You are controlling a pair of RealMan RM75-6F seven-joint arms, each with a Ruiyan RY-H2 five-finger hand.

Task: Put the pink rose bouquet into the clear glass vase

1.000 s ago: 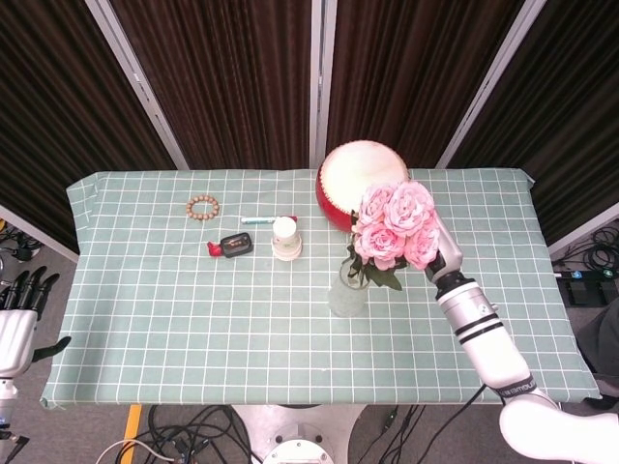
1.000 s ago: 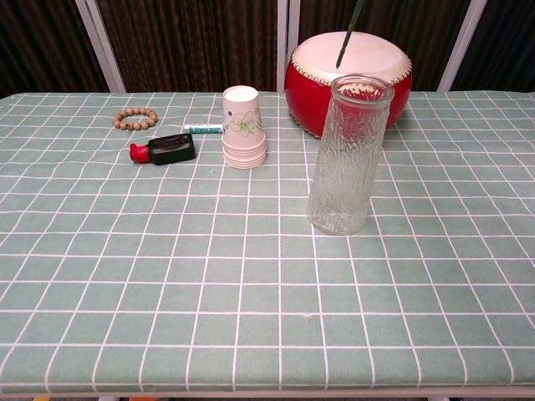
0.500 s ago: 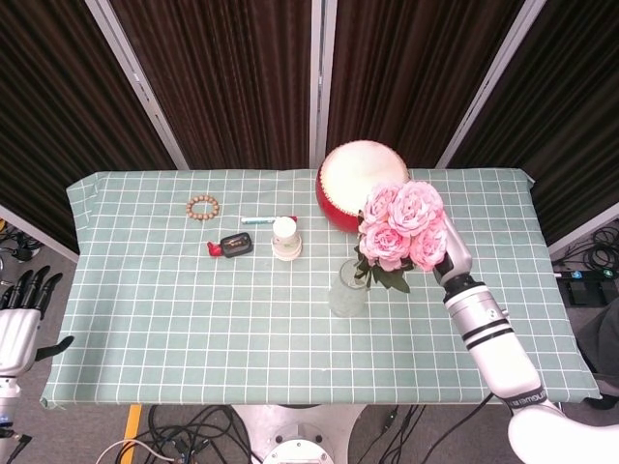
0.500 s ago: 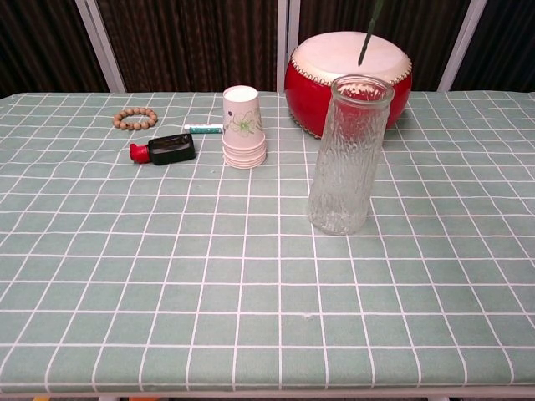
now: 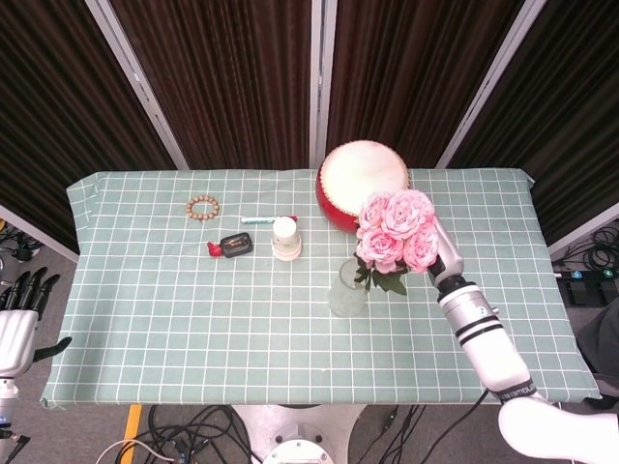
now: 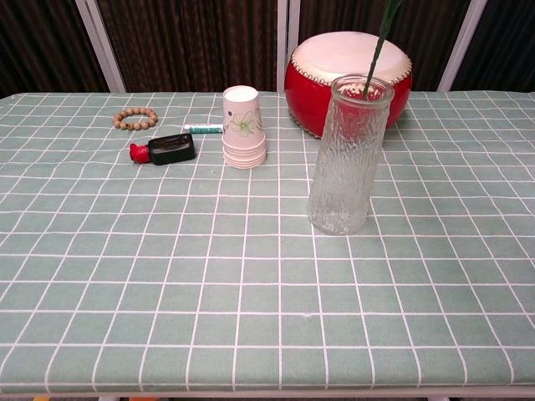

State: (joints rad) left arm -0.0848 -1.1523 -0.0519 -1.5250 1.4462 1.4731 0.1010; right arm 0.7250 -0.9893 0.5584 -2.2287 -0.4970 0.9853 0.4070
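1. Chest view gives us the relation that matters: the green stem [image 6: 374, 57] of the pink rose bouquet [image 5: 395, 240] slants down from the upper right, and its lower tip sits right at the mouth of the clear glass vase [image 6: 346, 159], just at or inside the rim.
2. From the head view, we see the blooms held above and slightly to the right of the vase, with our right hand [image 5: 443, 253] behind and to the right of them.
3. That hand is largely hidden by the roses; we judge it is closed around the stems, since the bouquet hangs in the air beside it, but the fingers themselves cannot be made out.
4. The stem's long axis leans rather than standing plumb, while the vase stands upright on the checked tablecloth [image 6: 167, 276]. We judge the coming move needs the bouquet brought straight down along the vase's axis, so the tip does not catch the rim.
5. Our left hand [image 5: 19, 314] hangs off the table's left edge, fingers spread and holding nothing, well apart from the vase; the right is plainly the nearer.
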